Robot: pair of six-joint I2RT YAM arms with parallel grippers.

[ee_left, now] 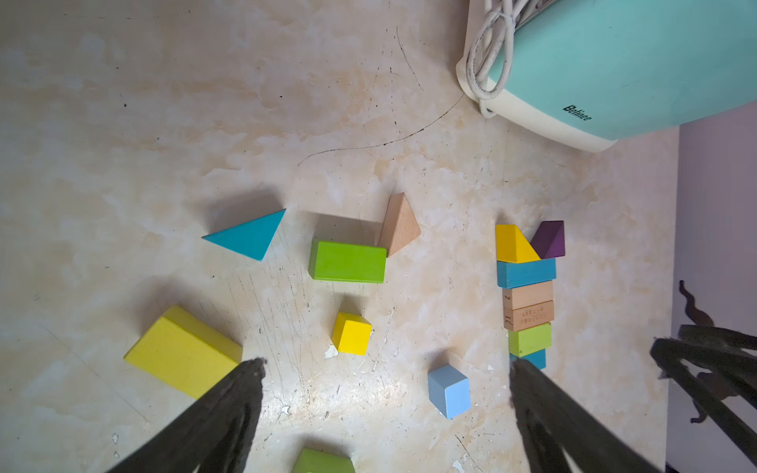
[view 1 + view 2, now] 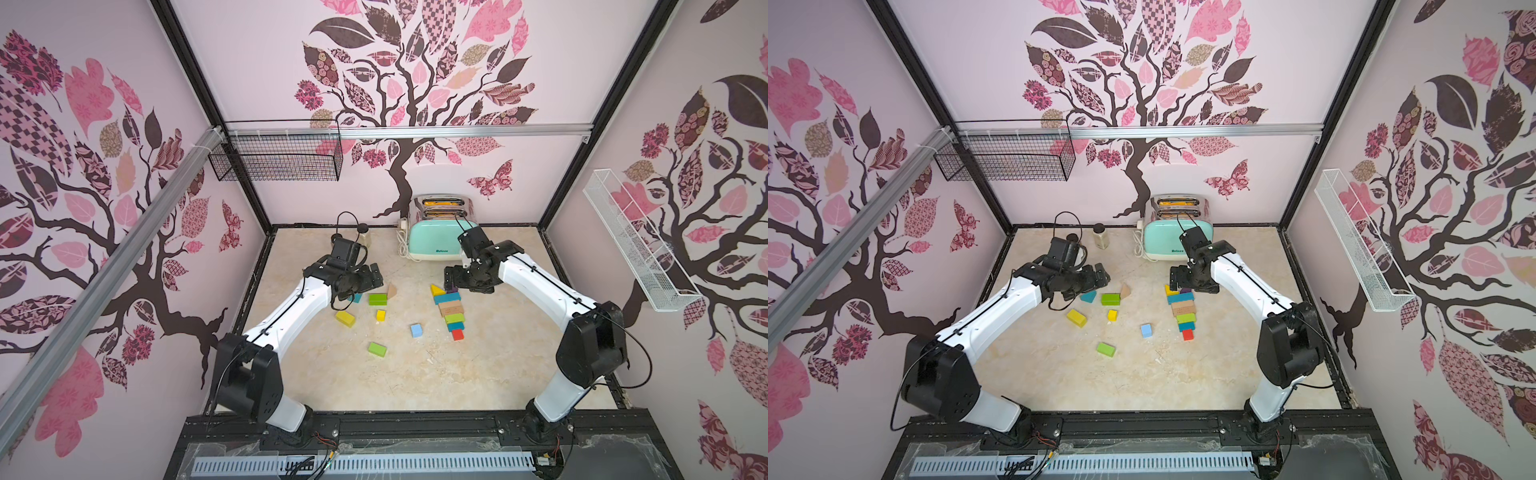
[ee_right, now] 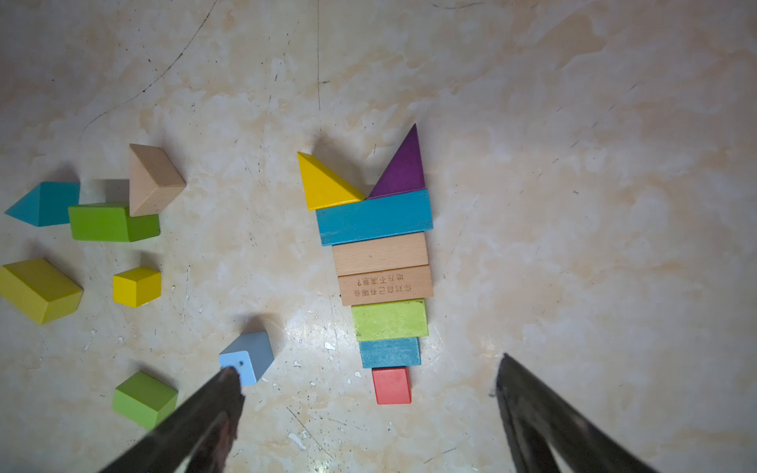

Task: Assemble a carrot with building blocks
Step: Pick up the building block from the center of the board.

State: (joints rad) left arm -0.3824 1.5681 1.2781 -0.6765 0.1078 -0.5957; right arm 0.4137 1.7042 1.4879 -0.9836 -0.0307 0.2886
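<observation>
- In both top views the carrot (image 2: pixel 451 309) lies flat on the table, just right of the middle of the frame. A red cube (image 2: pixel 457 335) makes the tip, and the bars get wider from there.
- The right claw (image 2: pixel 451 281) hangs just above the leaf end. The left claw (image 2: pixel 374 277) hangs over the loose blocks (image 2: pixel 377 299), left of the middle.
- Left wrist view: its fingers (image 1: pixel 229 409) are wide apart and hold nothing. The loose blocks lie below them.
- Right wrist view: its fingers (image 3: pixel 196 426) are wide apart too, and empty. The yellow wedge (image 3: pixel 325 184) and purple wedge (image 3: pixel 403 168) touch the teal bar (image 3: pixel 375 217) like leaves.
- I think the carrot is done. The loose blocks look like spares.
</observation>
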